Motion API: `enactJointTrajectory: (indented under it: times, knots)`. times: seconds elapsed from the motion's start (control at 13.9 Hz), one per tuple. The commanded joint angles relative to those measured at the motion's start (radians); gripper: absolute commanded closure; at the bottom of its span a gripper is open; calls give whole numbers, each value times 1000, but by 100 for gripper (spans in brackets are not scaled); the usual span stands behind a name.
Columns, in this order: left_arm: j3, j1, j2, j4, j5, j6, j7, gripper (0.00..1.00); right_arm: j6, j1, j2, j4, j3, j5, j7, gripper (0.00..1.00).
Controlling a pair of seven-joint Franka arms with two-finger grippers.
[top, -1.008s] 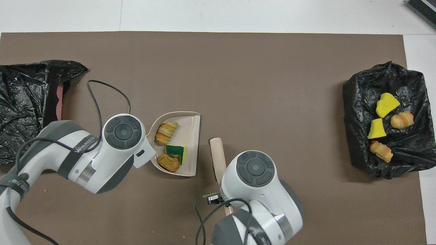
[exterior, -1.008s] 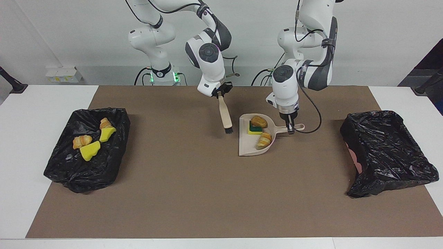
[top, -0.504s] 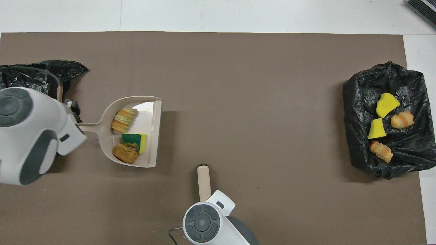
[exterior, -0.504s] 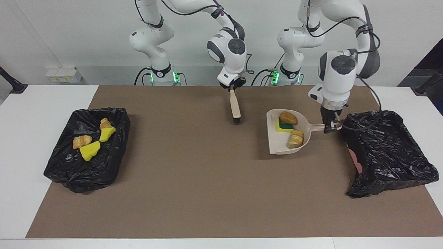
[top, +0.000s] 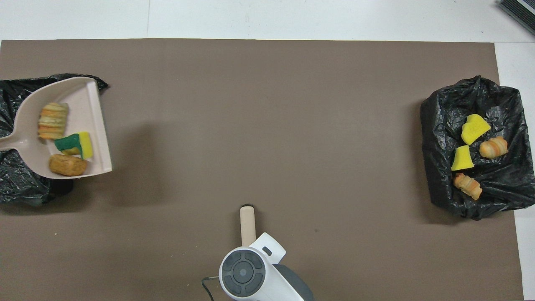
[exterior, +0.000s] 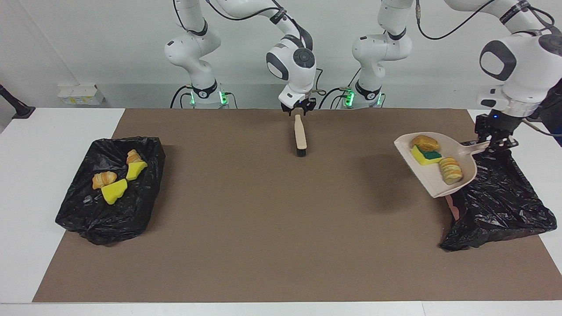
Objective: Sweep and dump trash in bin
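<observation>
My left gripper (exterior: 494, 142) is shut on the handle of the beige dustpan (exterior: 428, 180), holding it tilted in the air over the edge of the black-bagged bin (exterior: 496, 202) at the left arm's end. In the pan lie a brown bread lump (exterior: 425, 142), a green-and-yellow sponge (exterior: 426, 154) and a striped bread lump (exterior: 450, 170). The overhead view shows the pan (top: 90, 108) but not the left gripper. My right gripper (exterior: 298, 109) is at the top of the beige brush (exterior: 300, 136), whose bristles point down at the mat close to the robots.
A second black-bagged bin (exterior: 109, 219) stands at the right arm's end and holds two yellow sponge pieces (exterior: 114, 191) and two bread lumps (exterior: 104, 179). A brown mat (exterior: 263, 228) covers the table between the bins.
My left arm lifted the loaded dustpan off the mat and carried it to the bin at its end. My right arm drew the brush back toward the robots, and its gripper is now opening.
</observation>
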Motion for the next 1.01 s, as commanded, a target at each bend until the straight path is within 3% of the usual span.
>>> enactJointTrajectory:
  times: [0.0,0.22,0.65,0.94]
  knots:
    - [92,-4,128,182,-29,-27,127,100,-105,-60,-20,71,3,-36,-3,0]
    - [141,36,194,282,6,54,201,100,-228,-140,-46,142,3,-79,-87,0]
    - [141,84,242,284,300,244,189,100,-530,-328,-50,358,3,-167,-368,0]
    - [147,94,282,270,507,364,158,100,-607,-437,-60,448,-8,-244,-601,0]
